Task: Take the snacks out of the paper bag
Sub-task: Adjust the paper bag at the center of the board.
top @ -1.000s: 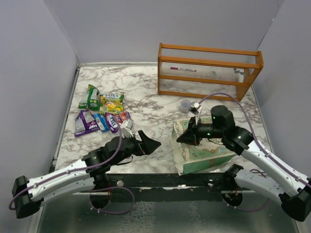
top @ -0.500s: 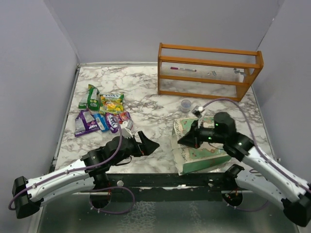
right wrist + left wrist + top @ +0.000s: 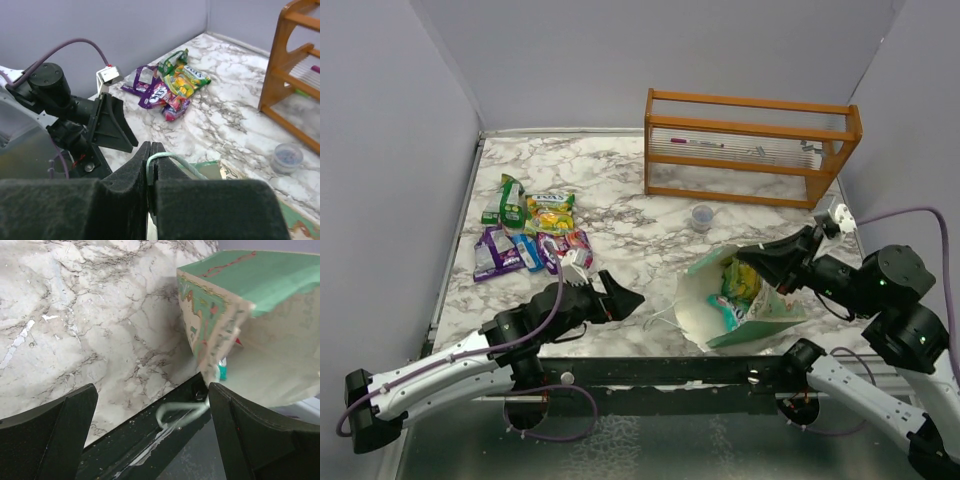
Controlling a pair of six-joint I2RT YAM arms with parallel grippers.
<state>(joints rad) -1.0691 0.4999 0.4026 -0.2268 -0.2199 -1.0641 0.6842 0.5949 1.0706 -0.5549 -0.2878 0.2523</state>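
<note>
The paper bag (image 3: 760,312) stands tilted near the table's front edge, its cream mouth open to the upper left. Green and teal snacks (image 3: 734,288) show inside. My right gripper (image 3: 748,256) is above the bag, shut on its thin string handle (image 3: 172,159), which loops out of the closed jaws (image 3: 150,150). My left gripper (image 3: 628,297) is open and empty just left of the bag. In the left wrist view the gripper (image 3: 152,390) faces the bag's patterned side (image 3: 210,315), and the other handle (image 3: 180,415) hangs loose. Several snacks (image 3: 532,235) lie in a pile at the left.
An orange wooden rack (image 3: 750,145) stands at the back right. A small clear cup (image 3: 702,215) sits in front of it, behind the bag. The black front rail (image 3: 650,372) runs under the bag's near side.
My right gripper has risen and swung right with the string handle. The bag has tipped from lying flat to tilted up, its mouth open. The left arm has barely moved.
</note>
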